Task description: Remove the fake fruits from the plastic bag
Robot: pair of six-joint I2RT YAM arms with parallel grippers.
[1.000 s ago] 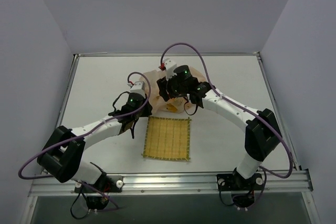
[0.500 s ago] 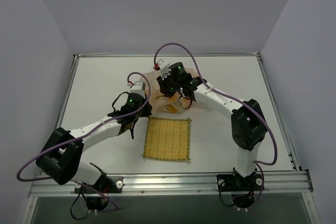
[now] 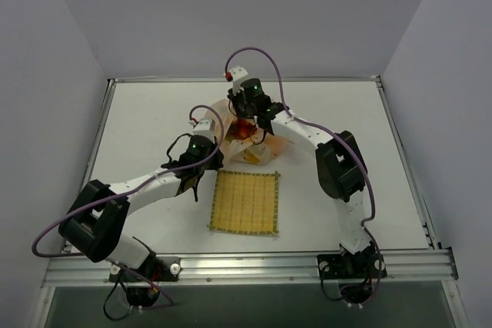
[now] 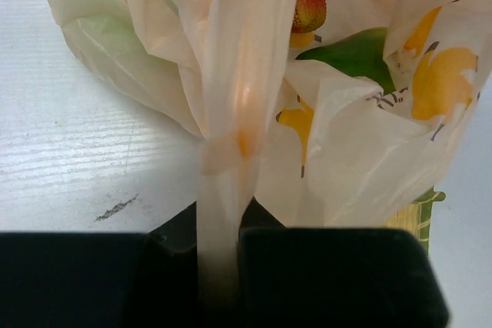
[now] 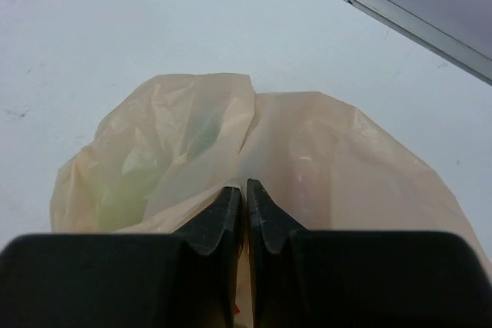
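Note:
The peach plastic bag [image 3: 270, 144] lies crumpled behind the mat. My left gripper [image 4: 223, 224] is shut on a stretched strip of the bag [image 4: 231, 74] and pulls it taut. Past that strip the bag's mouth shows red berries [image 4: 309, 4] and a green leaf [image 4: 354, 53]. In the top view a red fruit [image 3: 244, 129] shows in the opening between my left gripper [image 3: 211, 130] and my right gripper [image 3: 248, 117]. My right gripper [image 5: 244, 196] is shut, pinching a fold of the bag [image 5: 323, 159] at its far side. A green fruit [image 5: 127, 182] shows faintly through the film.
The yellow woven mat [image 3: 244, 202] lies flat just in front of the bag; its corner [image 4: 413, 217] shows in the left wrist view. A metal rail [image 5: 400, 17] edges the white table [image 3: 146, 120] at the far side. Grey walls enclose the table.
My right arm swung farther back and left over the bag, and its jaws closed from open onto the bag's film. The left gripper kept its hold on the strip.

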